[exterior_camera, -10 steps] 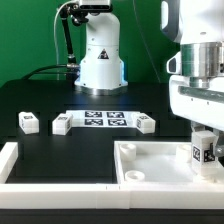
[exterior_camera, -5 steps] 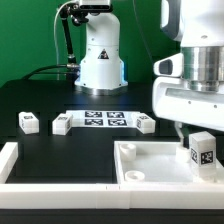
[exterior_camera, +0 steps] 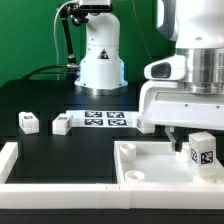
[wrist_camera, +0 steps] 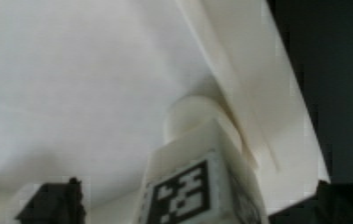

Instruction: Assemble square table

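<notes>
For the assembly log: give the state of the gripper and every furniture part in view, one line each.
White plastic square tray-like tabletop: flat, rim up.
White tagged leg in the tray: upright by a corner socket, ungripped; seated or not, cannot tell.
Two-finger gripper: open around the upright leg, not touching.
Small white leg farthest to the exterior view's left: loose on the black table.
Small white leg beside it: loose too.
Small white leg partly behind the gripper: loose too.

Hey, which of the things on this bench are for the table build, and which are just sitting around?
For the job:
top
leg standing in it
three loose legs
gripper, open around the standing leg

Lying about:
marker board
border wall
</notes>
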Action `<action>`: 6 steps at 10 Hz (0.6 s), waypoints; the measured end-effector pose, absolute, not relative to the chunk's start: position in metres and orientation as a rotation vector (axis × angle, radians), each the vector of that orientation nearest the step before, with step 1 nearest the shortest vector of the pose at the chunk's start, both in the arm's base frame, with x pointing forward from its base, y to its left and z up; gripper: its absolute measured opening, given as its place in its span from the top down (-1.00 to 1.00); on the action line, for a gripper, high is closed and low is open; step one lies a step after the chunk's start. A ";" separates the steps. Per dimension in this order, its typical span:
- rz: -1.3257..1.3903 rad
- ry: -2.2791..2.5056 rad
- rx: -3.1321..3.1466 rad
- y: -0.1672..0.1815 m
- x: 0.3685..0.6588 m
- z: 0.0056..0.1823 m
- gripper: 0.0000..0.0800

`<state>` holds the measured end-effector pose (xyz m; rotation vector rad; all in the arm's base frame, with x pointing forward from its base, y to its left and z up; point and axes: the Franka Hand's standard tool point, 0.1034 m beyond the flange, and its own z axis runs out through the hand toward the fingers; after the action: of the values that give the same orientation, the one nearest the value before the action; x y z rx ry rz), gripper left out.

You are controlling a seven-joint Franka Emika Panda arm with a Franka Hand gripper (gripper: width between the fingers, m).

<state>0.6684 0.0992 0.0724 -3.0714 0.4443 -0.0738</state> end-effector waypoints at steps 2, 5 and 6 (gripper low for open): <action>-0.114 0.232 -3.106 0.105 0.676 0.078 -0.62; -0.107 0.412 -3.084 0.104 0.675 0.077 0.05; -0.106 0.507 -3.067 0.104 0.675 0.077 0.29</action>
<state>0.6750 0.1044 0.0766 -3.0672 0.5068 -0.1055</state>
